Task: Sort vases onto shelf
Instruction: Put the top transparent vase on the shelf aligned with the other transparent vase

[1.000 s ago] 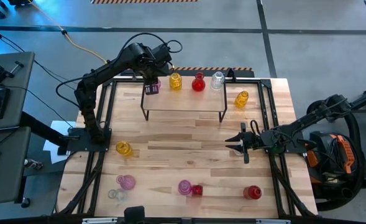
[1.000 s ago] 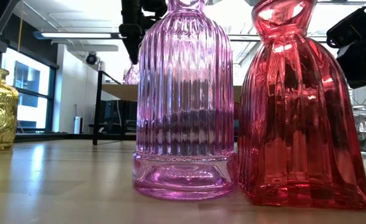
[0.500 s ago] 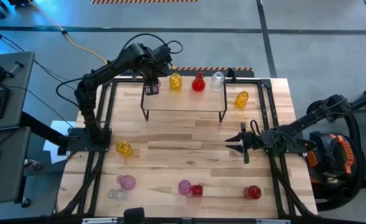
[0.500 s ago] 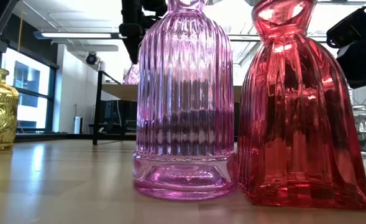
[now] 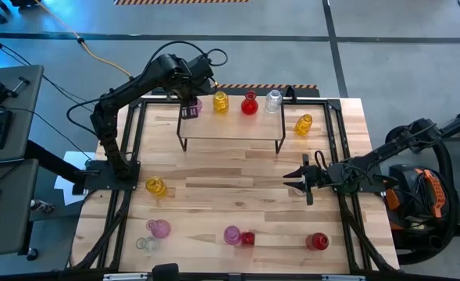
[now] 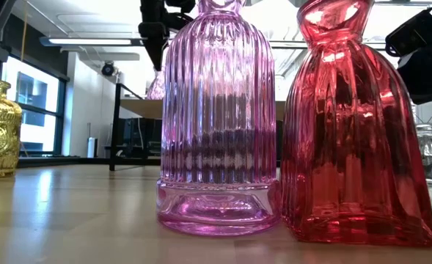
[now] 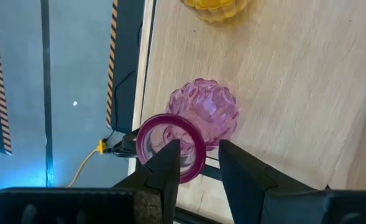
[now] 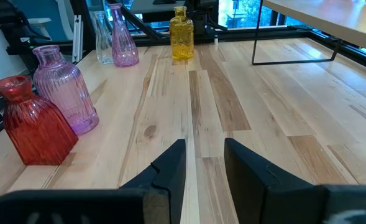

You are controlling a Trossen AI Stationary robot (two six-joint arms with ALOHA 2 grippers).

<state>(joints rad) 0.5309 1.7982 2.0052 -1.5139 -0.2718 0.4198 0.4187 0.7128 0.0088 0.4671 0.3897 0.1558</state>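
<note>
Your left claw point(image 7: 195, 168) sits over the shelf's point(image 5: 230, 123) far left corner, fingers either side of the pink bulbous vase's point(image 7: 201, 118) rim; whether it grips or has let go, you cannot tell. That vase stands near the board's edge (a nudge on withdrawal could tip it off). The wrist view shows this; the high view partly hides the vase under the arm. Your right claw point(image 5: 298, 179) waits mid-tabletop, slightly open, empty.
</note>
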